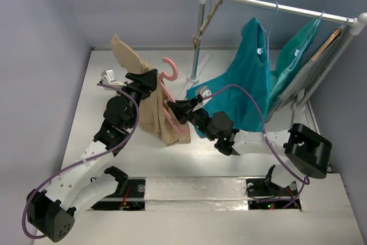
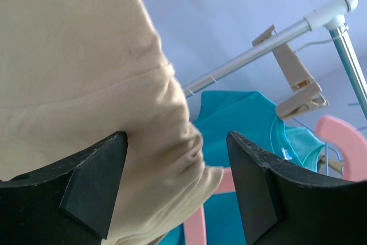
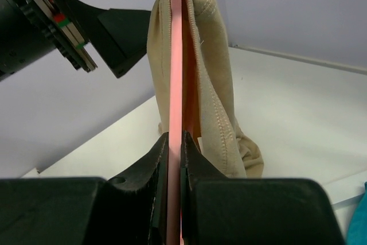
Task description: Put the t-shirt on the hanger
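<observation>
We are viewing the tan, plain, soft-fabric short-sleeved t-shirt [image 1: 150,113] hanging bunched above the left-centre of the white table [image 1: 172,162]. The pink, thick-rimmed plastic hanger [image 1: 170,72] is lying against its right side, with the curved hook pointing up. The right gripper [image 3: 175,142] is pinching the hanger's pink bar between fully closed fingers, while the left gripper [image 2: 176,142] is standing with fingers spread wide, a fold of the t-shirt lying between them and touching one finger [image 2: 94,182].
</observation>
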Controlling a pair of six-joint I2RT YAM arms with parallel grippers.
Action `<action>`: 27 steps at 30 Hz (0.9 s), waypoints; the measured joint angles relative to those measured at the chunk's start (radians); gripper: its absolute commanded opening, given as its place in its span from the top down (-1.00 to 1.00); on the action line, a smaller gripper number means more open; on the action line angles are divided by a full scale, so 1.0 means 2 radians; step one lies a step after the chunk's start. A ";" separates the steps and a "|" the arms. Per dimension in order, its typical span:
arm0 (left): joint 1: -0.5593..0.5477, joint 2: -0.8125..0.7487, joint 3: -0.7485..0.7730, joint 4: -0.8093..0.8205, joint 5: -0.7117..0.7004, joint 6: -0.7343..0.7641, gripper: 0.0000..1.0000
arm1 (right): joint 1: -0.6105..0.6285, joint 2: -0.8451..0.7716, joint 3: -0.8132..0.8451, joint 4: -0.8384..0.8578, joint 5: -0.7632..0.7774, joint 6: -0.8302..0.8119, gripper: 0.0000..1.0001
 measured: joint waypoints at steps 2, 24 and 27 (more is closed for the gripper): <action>0.008 0.002 0.000 0.000 0.003 -0.003 -0.39 | 0.000 0.006 0.000 0.000 0.000 0.000 1.00; 0.051 0.044 -0.024 0.051 0.063 -0.043 0.70 | 0.000 0.030 0.021 -0.025 -0.021 -0.005 1.00; 0.051 0.040 -0.027 0.052 0.063 -0.049 1.00 | 0.000 0.034 0.023 -0.030 -0.023 -0.005 1.00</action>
